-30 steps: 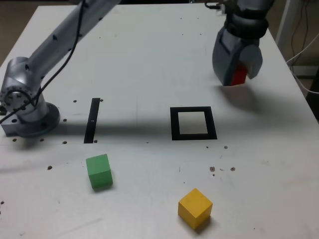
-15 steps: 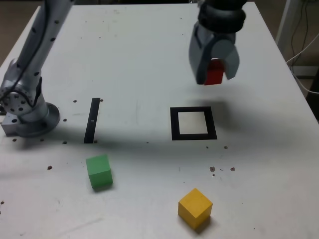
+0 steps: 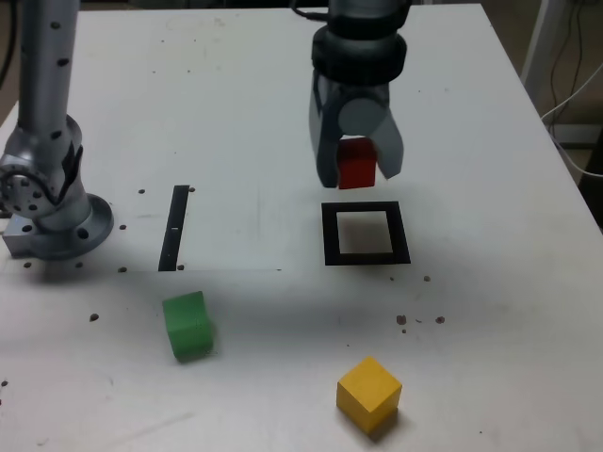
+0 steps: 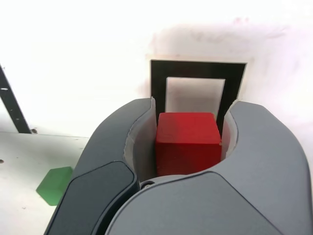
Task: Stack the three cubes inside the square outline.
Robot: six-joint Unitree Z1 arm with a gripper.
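the claw (image 3: 359, 175) is clamped on the red cube (image 3: 357, 164), holding it raised over the white table (image 3: 471, 330), just beyond the square outline (image 3: 399, 234) on the side toward the table's far edge. the outline lies flat, well in from the edge at the exterior view's right, with a broad stretch of white surface between. on the exterior view's left, another wide stretch parts it from the black strip (image 3: 174, 229), which lies between it and the arm's base (image 3: 61, 226), near the left edge. the green cube (image 3: 188, 325) sits near the strip's closer end, and the yellow cube (image 3: 368, 395) sits nearer the camera than the outline, with white surface between them. the three cubes stand apart.
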